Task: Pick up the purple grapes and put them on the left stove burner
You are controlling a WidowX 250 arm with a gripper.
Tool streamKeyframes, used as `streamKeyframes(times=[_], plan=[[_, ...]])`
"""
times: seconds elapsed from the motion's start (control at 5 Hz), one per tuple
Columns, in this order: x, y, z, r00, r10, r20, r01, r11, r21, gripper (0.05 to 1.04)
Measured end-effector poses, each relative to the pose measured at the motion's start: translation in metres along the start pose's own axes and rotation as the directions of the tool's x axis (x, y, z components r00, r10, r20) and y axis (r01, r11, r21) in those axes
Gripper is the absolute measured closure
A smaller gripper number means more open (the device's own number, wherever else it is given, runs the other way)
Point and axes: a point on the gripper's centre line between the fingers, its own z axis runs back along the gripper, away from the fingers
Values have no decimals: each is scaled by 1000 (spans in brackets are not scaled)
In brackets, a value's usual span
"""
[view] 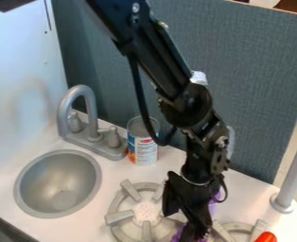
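Note:
The gripper (179, 224) hangs over the right side of the burner nearer the sink, low in the camera view. It is open, one finger to the left and the other lower and to the right. A purple thing (214, 203) shows partly behind the gripper, with more purple by the lower fingertip. The gripper hides most of it, and whether they touch is unclear. The grey burner (117, 218) lies left of and below the gripper. An opened can (146, 152) with a white and blue label stands upright behind the burner.
A round grey sink (57, 184) and a grey faucet (84, 92) are at the left. Another burner (239, 227) and a red-orange thing (266, 237) lie at the lower right. A grey post (295, 172) rises at the right edge, and a blue-grey panel (258, 80) stands behind.

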Motion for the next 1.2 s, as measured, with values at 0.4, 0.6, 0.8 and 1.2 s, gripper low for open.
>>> streamKeyframes(times=[0.4,0.6,0.8,1.2], plan=[[4,-12,-25,997,-43,-71,45,999,28,83],[8,-11,-39,994,-33,-107,40,997,62,83],[12,-11,-47,993,-10,-119,20,996,82,95],[13,-14,-51,994,-8,-111,21,993,118,358]])
